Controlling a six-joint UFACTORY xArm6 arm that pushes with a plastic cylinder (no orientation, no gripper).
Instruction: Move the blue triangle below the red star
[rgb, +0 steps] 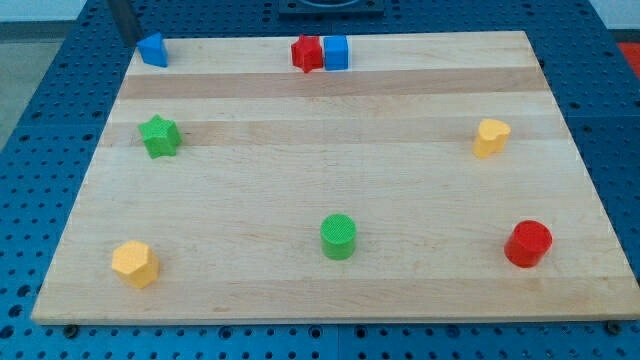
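Note:
The blue triangle (153, 49) lies at the top left corner of the wooden board (330, 190). The red star (306, 53) lies at the top edge near the middle, touching a blue cube (336, 52) on its right. My rod comes down at the view's top left, and my tip (134, 42) stands just left of the blue triangle, close to it; I cannot tell whether they touch.
A green star (159, 136) lies at the left. A yellow hexagon (134, 263) lies at the bottom left. A green cylinder (338, 236) lies at the bottom middle. A red cylinder (527, 244) lies at the bottom right. A yellow heart-like block (490, 137) lies at the right.

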